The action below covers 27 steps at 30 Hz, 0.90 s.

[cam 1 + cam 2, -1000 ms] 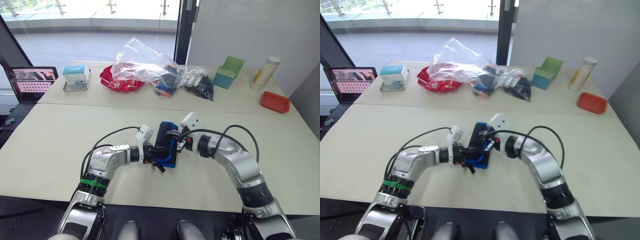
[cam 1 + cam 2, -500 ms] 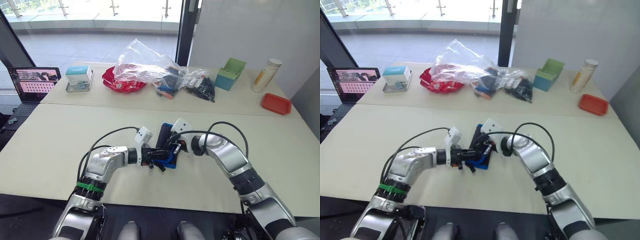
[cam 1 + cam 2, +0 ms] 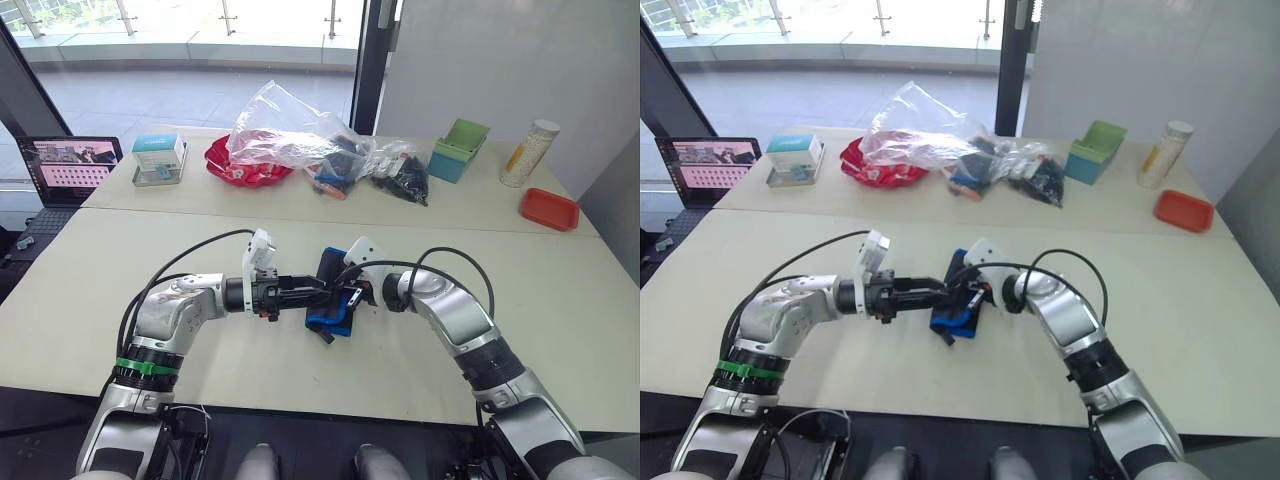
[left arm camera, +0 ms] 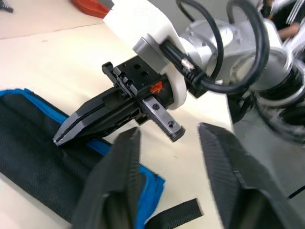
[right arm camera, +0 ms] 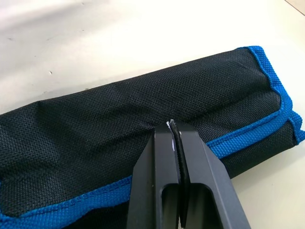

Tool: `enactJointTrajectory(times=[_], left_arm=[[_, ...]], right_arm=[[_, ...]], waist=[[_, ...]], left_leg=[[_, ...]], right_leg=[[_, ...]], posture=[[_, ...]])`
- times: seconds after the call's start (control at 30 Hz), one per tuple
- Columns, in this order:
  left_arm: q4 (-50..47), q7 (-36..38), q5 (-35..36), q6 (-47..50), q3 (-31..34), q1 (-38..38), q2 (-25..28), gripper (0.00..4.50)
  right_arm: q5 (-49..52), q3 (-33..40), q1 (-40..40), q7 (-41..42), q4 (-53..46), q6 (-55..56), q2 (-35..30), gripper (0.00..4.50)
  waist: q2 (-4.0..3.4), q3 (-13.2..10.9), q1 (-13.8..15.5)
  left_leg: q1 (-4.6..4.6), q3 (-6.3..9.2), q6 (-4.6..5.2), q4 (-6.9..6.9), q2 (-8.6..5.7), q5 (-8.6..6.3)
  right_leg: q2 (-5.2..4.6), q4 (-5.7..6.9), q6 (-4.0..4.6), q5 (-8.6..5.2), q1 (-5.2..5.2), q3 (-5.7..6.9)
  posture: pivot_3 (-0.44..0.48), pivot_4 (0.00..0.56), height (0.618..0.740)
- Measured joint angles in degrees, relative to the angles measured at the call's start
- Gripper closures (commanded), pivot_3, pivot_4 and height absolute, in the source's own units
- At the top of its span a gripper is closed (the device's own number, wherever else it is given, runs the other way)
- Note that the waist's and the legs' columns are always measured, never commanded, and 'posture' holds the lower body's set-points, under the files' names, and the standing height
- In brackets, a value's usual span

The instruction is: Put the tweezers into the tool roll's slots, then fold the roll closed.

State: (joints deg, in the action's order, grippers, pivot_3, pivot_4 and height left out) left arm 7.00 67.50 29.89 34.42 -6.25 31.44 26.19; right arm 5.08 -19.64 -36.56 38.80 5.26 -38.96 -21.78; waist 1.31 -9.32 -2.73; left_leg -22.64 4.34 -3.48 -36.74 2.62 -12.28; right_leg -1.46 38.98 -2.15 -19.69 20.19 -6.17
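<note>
Beige table, folded tool roll, right gripper pressing it

Tool roll between pincers, on table

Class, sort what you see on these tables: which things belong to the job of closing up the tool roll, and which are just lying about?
Part of the job:
tool roll, folded
left gripper, open
right gripper, shut, tips on the roll

Lying about:
clear plastic bag
red dish
green box
red tray
laptop
</note>
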Motion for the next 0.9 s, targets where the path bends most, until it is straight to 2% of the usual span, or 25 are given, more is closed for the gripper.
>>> enactJointTrajectory(times=[0.1, 0.27, 0.4, 0.63, 0.9], left_arm=[[7.81, 0.72, -5.52, -9.26, -3.86, -0.71, -3.38, 4.47], [17.05, 2.21, -12.1, -21.65, -6.52, 0.45, -4.66, 4.47], [21.17, 3.47, -14.77, -28.77, -7.96, 0.95, -5.25, 4.47], [22.13, 5.58, -15.46, -32.11, -8.05, 1.03, -4.88, 4.47], [22.59, 7.26, -16.81, -33.61, -8.13, 1.59, -3.93, 4.47]], right_arm=[[-0.31, 0.1, 0.28, -0.02, 0.0, 0.74, 0.21, 4.5], [-0.3, 0.52, 1.07, 0.12, -0.53, 1.07, 0.24, 4.5], [-0.3, 1.21, 2.33, 0.01, -1.56, 1.69, 0.33, 4.5], [2.78, 4.96, 7.49, 3.34, -2.55, 10.85, 1.46, 4.5], [2.45, 3.74, 6.17, 4.28, -0.09, 9.82, 2.24, 4.5]], waist=[[0.01, 0.0, -0.04], [0.01, 0.02, 0.06], [0.0, 0.05, 0.1], [-0.02, 0.04, -0.21], [-0.03, 0.04, -0.93]], left_leg=[[-0.03, -0.01, 0.0, 0.0, 0.01, 0.0], [-0.05, 0.0, 0.0, 0.01, 0.01, 0.0], [-0.04, 0.0, 0.03, 0.02, 0.0, -0.02], [-0.09, 0.01, 0.08, 0.09, 0.0, -0.05], [-0.04, 0.01, 0.08, 0.13, 0.01, -0.05]], right_leg=[[0.02, -0.03, 0.0, 0.0, 0.04, 0.0], [0.02, -0.03, 0.0, 0.0, 0.03, 0.0], [0.02, -0.03, 0.0, 0.0, 0.02, 0.01], [0.03, -0.03, -0.01, 0.0, 0.07, 0.0], [0.04, -0.03, 0.0, 0.0, 0.06, 0.01]], posture=[[0.0, 0.15, 0.723], [0.0, 0.15, 0.723], [0.0, 0.15, 0.723], [0.0, 0.15, 0.723], [0.0, 0.15, 0.723]])
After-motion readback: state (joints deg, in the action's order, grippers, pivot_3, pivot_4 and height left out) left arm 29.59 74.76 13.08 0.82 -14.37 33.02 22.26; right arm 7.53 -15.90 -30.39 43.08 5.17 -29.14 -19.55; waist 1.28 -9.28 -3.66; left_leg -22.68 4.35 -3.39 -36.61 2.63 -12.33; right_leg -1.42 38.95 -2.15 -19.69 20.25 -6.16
